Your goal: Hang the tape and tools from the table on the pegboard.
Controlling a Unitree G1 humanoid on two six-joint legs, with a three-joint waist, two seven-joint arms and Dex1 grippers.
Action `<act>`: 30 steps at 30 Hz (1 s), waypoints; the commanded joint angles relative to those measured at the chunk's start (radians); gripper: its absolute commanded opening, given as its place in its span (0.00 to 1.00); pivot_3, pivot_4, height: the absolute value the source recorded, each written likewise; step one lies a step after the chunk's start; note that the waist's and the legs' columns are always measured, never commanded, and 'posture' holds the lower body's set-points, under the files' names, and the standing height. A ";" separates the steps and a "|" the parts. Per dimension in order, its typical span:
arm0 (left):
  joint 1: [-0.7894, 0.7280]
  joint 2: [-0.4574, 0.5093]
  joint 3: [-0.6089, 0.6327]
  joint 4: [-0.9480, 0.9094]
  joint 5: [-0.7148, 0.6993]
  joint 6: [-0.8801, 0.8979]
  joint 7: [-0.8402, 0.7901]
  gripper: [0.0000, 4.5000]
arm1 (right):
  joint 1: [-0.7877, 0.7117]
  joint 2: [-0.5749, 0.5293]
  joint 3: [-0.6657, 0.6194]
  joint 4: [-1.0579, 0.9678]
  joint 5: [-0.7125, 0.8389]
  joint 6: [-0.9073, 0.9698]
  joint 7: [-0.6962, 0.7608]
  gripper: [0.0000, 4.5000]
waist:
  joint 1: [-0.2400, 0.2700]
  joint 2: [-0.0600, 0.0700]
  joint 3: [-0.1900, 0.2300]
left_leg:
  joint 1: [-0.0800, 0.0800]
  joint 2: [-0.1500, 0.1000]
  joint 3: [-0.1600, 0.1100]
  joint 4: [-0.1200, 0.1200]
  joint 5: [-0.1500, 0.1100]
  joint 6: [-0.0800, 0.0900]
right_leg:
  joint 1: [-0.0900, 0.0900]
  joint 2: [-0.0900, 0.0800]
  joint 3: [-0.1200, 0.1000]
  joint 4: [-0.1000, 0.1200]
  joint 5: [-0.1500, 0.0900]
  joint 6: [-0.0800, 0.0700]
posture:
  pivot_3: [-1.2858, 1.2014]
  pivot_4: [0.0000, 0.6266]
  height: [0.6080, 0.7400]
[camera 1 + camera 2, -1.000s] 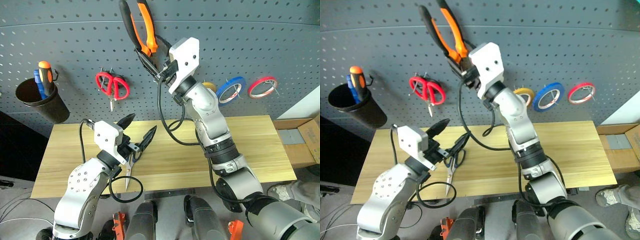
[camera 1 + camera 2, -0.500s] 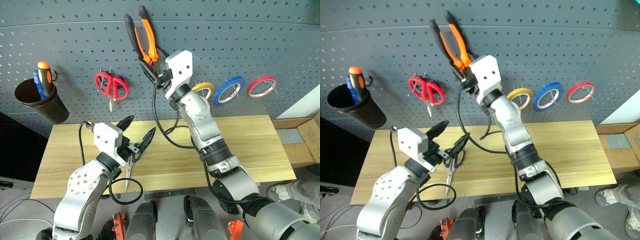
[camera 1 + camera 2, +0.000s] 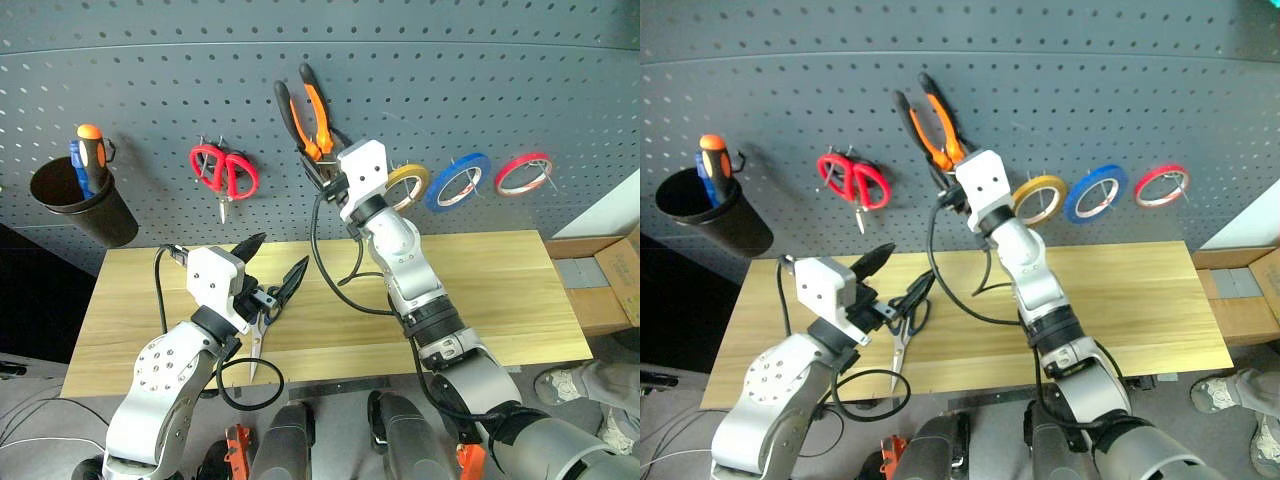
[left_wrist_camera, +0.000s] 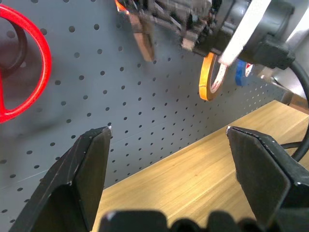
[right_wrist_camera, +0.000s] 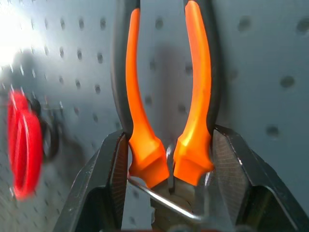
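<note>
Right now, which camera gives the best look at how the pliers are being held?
The right wrist view: the pliers sit close up between the right claw fingers, over a metal hook. Both eye views show them whole but small against the pegboard.

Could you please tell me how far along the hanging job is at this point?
Done: the yellow tape hangs on the pegboard. In hand: the right pincer holds the pliers against the board, a metal hook between their handles. Left: the dark-handled scissors lie on the table, under the open left pincer.
</note>
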 commanded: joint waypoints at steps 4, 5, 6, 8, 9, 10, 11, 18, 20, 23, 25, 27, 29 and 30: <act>0.000 0.013 0.010 -0.046 0.006 -0.005 0.003 0.91 | 0.021 0.009 0.019 -0.080 -0.019 0.013 -0.006 0.73 | 0.000 0.000 0.000 | 0.000 0.000 0.000 0.000 0.000 0.000 | 0.000 0.000 0.000 0.000 0.000 0.000 | 0.56 0.46 1.00; 0.000 0.015 0.010 -0.044 0.006 -0.005 0.004 0.91 | 0.021 0.009 0.017 -0.085 -0.020 0.016 -0.006 0.80 | 0.000 0.000 0.000 | 0.000 0.000 0.000 0.000 0.000 0.000 | 0.000 0.000 0.000 0.000 0.000 0.000 | 0.56 0.46 1.00; 0.000 0.016 0.011 -0.042 0.006 -0.005 0.004 0.91 | 0.023 0.009 0.016 -0.093 -0.019 0.020 -0.006 0.89 | 0.000 0.000 0.000 | 0.000 0.000 0.000 0.000 0.000 0.000 | 0.000 0.000 0.000 0.000 0.000 0.000 | 0.56 0.46 1.00; -0.002 0.018 0.011 -0.036 0.008 -0.005 0.005 0.91 | 0.030 0.006 0.015 -0.110 -0.021 0.031 -0.006 0.99 | 0.000 0.000 0.000 | 0.000 0.000 0.000 0.000 0.000 0.000 | 0.000 0.000 0.000 0.000 0.000 0.000 | 0.55 0.46 1.00; -0.005 0.018 0.013 -0.029 0.010 -0.006 0.006 0.91 | 0.036 0.004 0.016 -0.126 -0.023 0.044 -0.006 0.99 | 0.000 0.000 0.000 | 0.000 0.000 0.000 0.000 0.000 0.000 | 0.000 0.000 0.000 0.000 0.000 0.000 | 0.55 0.45 1.00; -0.008 0.016 0.017 -0.020 0.012 -0.006 0.009 0.91 | 0.046 0.000 0.020 -0.147 -0.027 0.060 -0.005 0.99 | 0.000 0.000 0.000 | 0.000 0.000 0.000 0.000 0.000 0.000 | 0.000 0.000 0.000 0.000 0.000 0.000 | 0.55 0.45 1.00; -0.010 0.016 0.020 -0.013 0.013 -0.006 0.011 0.91 | 0.052 -0.003 0.022 -0.162 -0.030 0.072 -0.005 0.99 | 0.000 0.000 0.000 | 0.000 0.000 0.000 0.000 0.000 0.000 | 0.000 0.000 0.000 0.000 0.000 0.000 | 0.55 0.45 1.00; 0.017 0.007 0.053 0.028 0.006 0.027 0.039 0.91 | 0.229 -0.066 0.066 -0.409 -0.006 0.179 0.089 0.99 | 0.002 0.000 0.000 | 0.000 0.000 0.000 0.000 0.000 0.000 | 0.001 0.000 0.000 -0.001 0.000 0.000 | 0.55 0.44 1.00; 0.032 -0.006 0.071 0.047 -0.014 0.046 0.046 0.91 | 0.296 -0.104 0.070 -0.478 0.008 0.219 0.129 0.99 | 0.002 0.000 0.000 | 0.000 0.000 -0.001 0.000 0.000 0.000 | 0.001 0.000 0.000 -0.001 0.000 0.000 | 0.55 0.44 1.00; 0.068 -0.009 0.081 0.083 -0.022 0.060 0.038 0.91 | 0.374 -0.144 0.056 -0.563 0.024 0.276 0.148 0.99 | 0.002 0.000 0.000 | 0.001 0.000 -0.001 0.000 -0.001 0.003 | 0.001 0.000 0.000 -0.001 0.000 0.000 | 0.54 0.44 1.00; 0.111 0.015 0.046 0.107 0.012 0.086 0.022 0.91 | 0.435 -0.187 0.066 -0.620 0.006 0.297 0.161 0.99 | 0.001 0.000 0.000 | 0.001 0.000 -0.001 0.000 -0.002 0.003 | 0.001 0.000 0.000 -0.001 0.000 0.000 | 0.54 0.44 1.00; 0.159 0.011 0.022 0.124 0.018 0.076 0.007 0.91 | 0.500 -0.227 0.093 -0.663 -0.009 0.290 0.186 0.99 | 0.000 0.000 0.000 | 0.001 0.000 -0.001 0.000 -0.002 0.004 | 0.002 0.000 0.000 0.000 0.000 0.000 | 0.54 0.44 1.00; 0.193 0.003 0.011 0.141 0.024 0.088 0.013 0.91 | 0.556 -0.264 0.126 -0.698 0.005 0.298 0.235 0.99 | -0.001 0.000 0.000 | 0.001 0.000 -0.001 0.000 -0.002 0.004 | 0.002 0.000 0.000 -0.001 0.000 0.000 | 0.53 0.43 1.00; 0.202 -0.002 0.012 0.151 0.030 0.096 0.027 0.91 | 0.583 -0.278 0.137 -0.713 0.024 0.320 0.261 0.99 | -0.001 0.000 0.000 | 0.001 0.000 -0.001 0.000 -0.002 0.004 | 0.002 0.000 0.000 -0.001 0.000 0.000 | 0.53 0.43 1.00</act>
